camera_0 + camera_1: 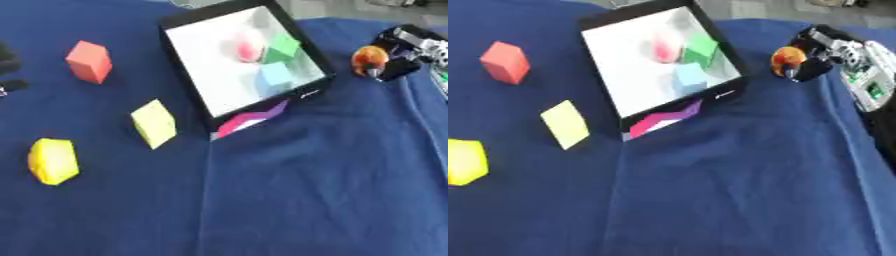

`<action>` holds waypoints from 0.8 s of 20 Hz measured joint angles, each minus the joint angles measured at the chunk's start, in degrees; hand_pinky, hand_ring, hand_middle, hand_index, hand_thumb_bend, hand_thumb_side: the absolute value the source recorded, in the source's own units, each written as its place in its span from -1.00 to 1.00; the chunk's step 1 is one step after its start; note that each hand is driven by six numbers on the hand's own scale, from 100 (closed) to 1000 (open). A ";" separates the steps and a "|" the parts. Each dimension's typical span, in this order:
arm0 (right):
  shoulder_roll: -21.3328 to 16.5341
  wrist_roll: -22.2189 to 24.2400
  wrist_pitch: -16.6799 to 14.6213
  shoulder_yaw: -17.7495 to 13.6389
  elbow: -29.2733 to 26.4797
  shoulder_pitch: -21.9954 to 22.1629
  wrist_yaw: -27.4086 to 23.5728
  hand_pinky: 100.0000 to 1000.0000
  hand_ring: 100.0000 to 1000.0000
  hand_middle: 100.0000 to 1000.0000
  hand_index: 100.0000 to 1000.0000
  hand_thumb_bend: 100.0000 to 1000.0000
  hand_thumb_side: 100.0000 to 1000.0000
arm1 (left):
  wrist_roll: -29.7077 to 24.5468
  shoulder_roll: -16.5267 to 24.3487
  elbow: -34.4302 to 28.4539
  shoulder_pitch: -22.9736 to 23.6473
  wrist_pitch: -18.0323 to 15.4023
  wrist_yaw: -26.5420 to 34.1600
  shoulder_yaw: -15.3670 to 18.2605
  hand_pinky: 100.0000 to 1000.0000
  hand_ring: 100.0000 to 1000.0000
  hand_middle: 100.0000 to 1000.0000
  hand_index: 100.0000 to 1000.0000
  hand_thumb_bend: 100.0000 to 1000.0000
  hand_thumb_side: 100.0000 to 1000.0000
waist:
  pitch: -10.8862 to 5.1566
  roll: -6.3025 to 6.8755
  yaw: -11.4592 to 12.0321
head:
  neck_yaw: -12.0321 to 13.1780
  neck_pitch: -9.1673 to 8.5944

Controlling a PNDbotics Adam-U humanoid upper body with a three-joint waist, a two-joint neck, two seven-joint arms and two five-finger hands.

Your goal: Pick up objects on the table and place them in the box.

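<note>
A black-rimmed box (187, 75) with a white inside lies tilted at the top centre. It holds a pink piece (249, 49), a green block (283, 46) and a light blue block (275, 75). On the blue cloth to its left lie a red block (88, 61), a yellow-green block (154, 123) and a yellow block (52, 161). My right hand (826, 49) is to the right of the box, shut on an orange object (787, 58). Dark parts of my left hand (7, 59) show at the left edge.
A pink and purple patterned flap (254, 118) sticks out under the box's near corner. The blue cloth (324, 190) spreads wide in front and to the right. My right forearm (866, 75), silver with green parts, runs along the right edge.
</note>
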 measured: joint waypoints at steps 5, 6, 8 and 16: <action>-0.10 -0.03 0.15 0.85 -2.52 -0.81 -0.47 0.51 0.43 0.04 0.30 -0.69 -1.00 | 0.00 0.03 0.04 0.76 -0.01 0.00 0.02 0.34 0.48 0.28 0.44 -1.00 0.42 | -0.05 0.00 -0.99 | 0.49 0.75; -0.20 0.02 0.28 1.07 -3.20 -1.25 -0.52 0.51 0.43 0.03 0.30 -0.70 -1.00 | 0.00 0.04 0.07 0.94 -0.01 0.00 0.02 0.34 0.48 0.28 0.44 -1.00 0.42 | -0.05 0.00 -1.21 | 0.60 0.92; -0.40 0.43 0.65 1.50 -4.53 -2.42 -0.83 0.50 0.42 0.01 0.28 -0.76 -1.00 | 0.01 0.05 0.20 1.23 -0.01 0.00 0.02 0.34 0.48 0.28 0.44 -1.00 0.41 | -0.05 0.00 -1.48 | 0.68 1.29; 1.08 2.22 1.91 4.24 -9.67 -12.24 -1.28 0.50 0.42 0.02 0.29 -0.68 -1.00 | 0.00 0.06 0.39 1.91 -0.08 0.00 0.19 0.34 0.48 0.28 0.44 -1.00 0.41 | -0.06 0.00 -2.54 | 0.81 2.07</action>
